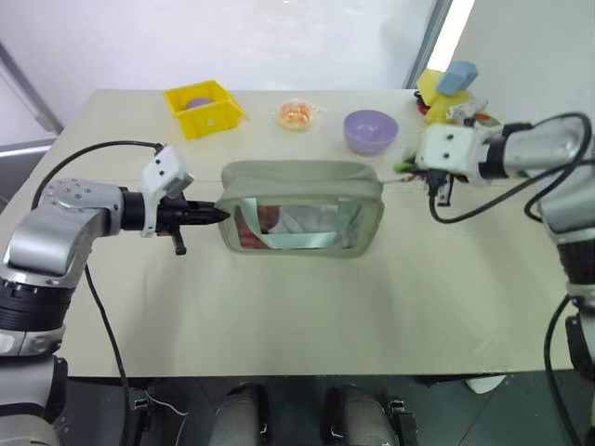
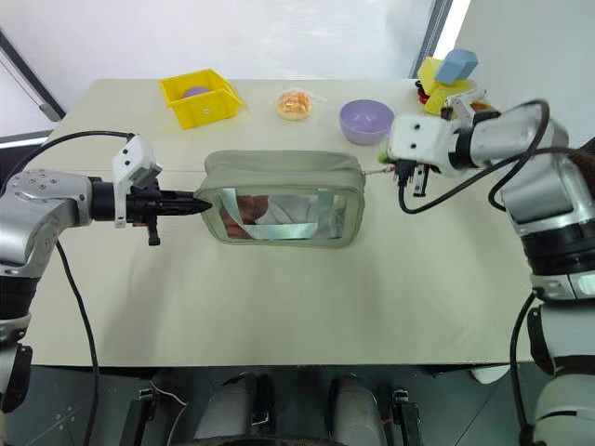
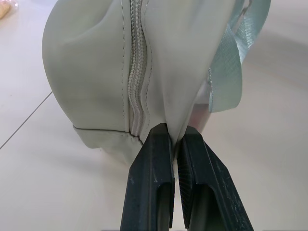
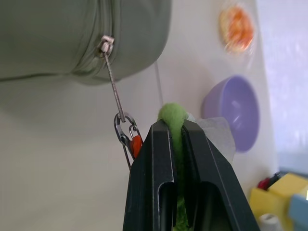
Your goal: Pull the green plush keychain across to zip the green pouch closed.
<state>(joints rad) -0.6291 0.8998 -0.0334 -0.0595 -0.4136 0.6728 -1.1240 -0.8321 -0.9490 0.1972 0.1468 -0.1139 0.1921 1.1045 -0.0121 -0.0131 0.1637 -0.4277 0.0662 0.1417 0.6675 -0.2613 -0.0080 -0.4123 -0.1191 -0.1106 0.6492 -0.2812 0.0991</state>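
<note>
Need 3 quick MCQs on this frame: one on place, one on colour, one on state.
1. Where is the purple bowl?
A. Behind the green pouch
B. Inside the yellow bin
C. At the near table edge

2. What colour is the pouch's strap?
A. Red
B. Light green
C. Black

3. What does the right gripper hold?
A. Nothing
B. The bowl
C. The green plush keychain

A: it sits past the pouch's far right corner.
B: pale green band across the window.
C: fuzzy green ring pinched between its fingers.

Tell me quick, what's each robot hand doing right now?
Left gripper: closed, pinching the green pouch.
Right gripper: closed on the green plush keychain.
</note>
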